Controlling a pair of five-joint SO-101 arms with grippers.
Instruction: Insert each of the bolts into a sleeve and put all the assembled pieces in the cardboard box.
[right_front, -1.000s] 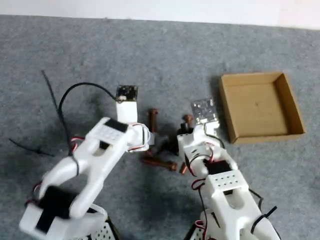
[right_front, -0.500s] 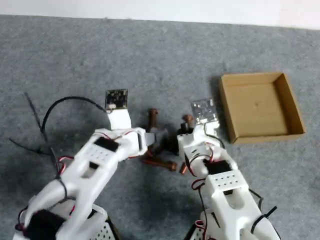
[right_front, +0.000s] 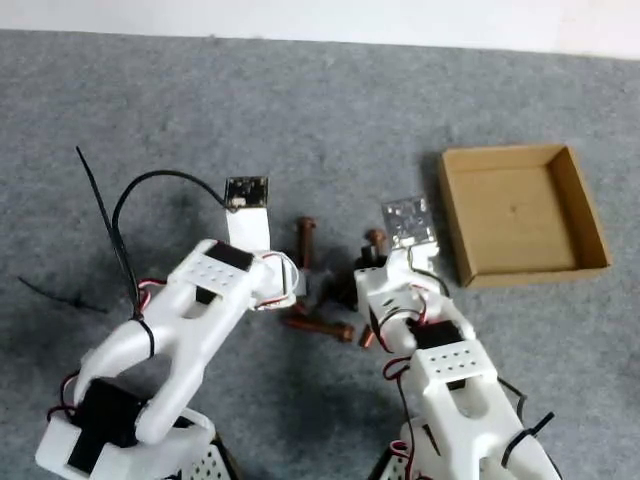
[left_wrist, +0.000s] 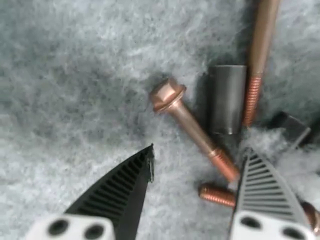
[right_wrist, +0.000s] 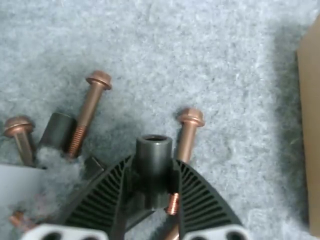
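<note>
Leftward, the left gripper (left_wrist: 200, 152) hung spread above a bolt (left_wrist: 192, 127) lying on the mat (right_front: 300, 120): stiff, smooth, probably slippery, best pinched mid-shank. The right gripper (right_wrist: 152, 165) pinched a sleeve (right_wrist: 154, 147) beside another bolt (right_wrist: 189, 135); the box (right_front: 455, 230) sat farther right.

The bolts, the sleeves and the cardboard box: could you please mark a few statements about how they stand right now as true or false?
1. The cardboard box holds an assembled piece. False: no piece lies in it.
2. The right gripper is shut on a dark sleeve. True.
3. The left gripper is shut on a bolt. False: its jaws stand open, and the bolt lies on the carpet.
4. A second sleeve lies loose on the carpet, next to bolts. True.
</note>
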